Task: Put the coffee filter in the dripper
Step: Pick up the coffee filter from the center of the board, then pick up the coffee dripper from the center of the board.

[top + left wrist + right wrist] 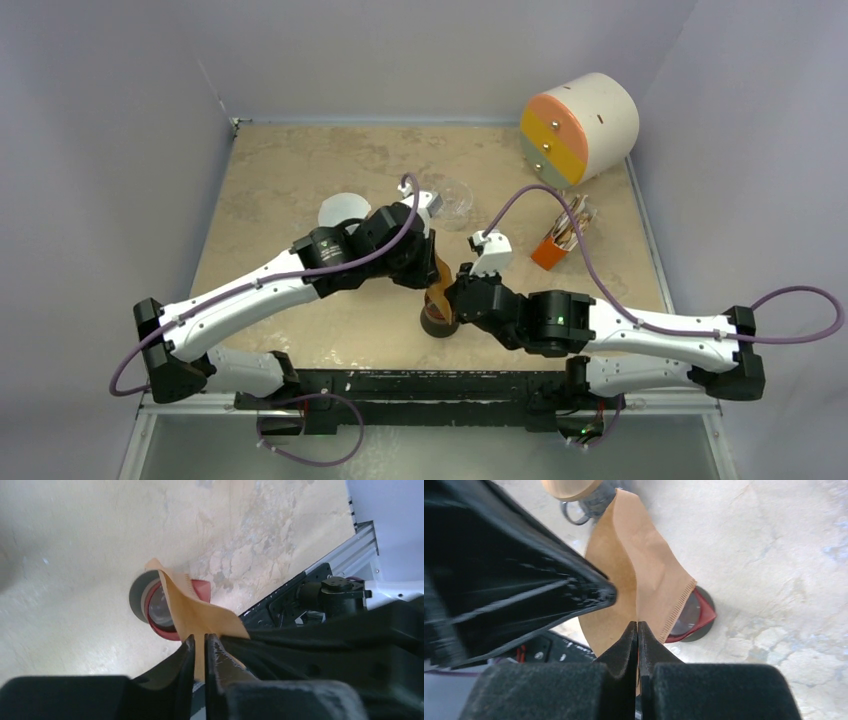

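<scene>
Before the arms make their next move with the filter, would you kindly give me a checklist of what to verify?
1. Grip of the left gripper on the coffee filter: not ok, fingers opening.
2. Grip of the right gripper on the filter's edge: ok, pinched.
3. Filter positioned over the dripper: ok.
4. Filter opened into a cone: cannot tell.
5. Filter seated in the dripper: not ok, it hangs above.
</scene>
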You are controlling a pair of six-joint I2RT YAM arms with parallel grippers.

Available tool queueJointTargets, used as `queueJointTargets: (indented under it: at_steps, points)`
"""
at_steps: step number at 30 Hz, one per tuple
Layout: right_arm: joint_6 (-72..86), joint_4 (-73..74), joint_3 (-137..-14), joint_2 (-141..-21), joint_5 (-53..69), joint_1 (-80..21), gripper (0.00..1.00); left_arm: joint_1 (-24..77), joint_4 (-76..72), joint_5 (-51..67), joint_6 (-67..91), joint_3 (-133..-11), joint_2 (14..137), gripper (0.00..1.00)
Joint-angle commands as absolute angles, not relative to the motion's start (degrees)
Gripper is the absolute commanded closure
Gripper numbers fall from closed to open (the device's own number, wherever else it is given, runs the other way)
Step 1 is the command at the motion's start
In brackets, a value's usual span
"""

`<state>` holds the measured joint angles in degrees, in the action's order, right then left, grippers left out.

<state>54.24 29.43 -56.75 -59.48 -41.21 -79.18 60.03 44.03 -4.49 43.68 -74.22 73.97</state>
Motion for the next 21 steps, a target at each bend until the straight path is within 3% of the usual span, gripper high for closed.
queueJointTargets:
  at_steps: [1, 6, 11, 21]
  points:
    - [49.12, 30.81, -59.14, -60.13, -45.24, -76.25, 1.00, 60.08, 44.00, -6.54, 37.39, -81.85, 73.11, 0.85]
    - [44.10, 30.03, -58.74, -59.16, -44.29, -70.25, 1.00, 57.00, 46.96, -8.27, 33.21, -88.54, 75.36, 0.71]
    - [38.07, 31.17, -59.63, -56.95, -47.42, -66.44, 1.00, 48.38, 44.68, -2.83, 30.70, -91.03, 77.83, 0.65]
    - [32.30, 33.60, -61.48, -49.22, -49.89, -65.30, 1.00, 37.30, 44.12, 4.25, 28.04, -102.38, 95.63, 0.52]
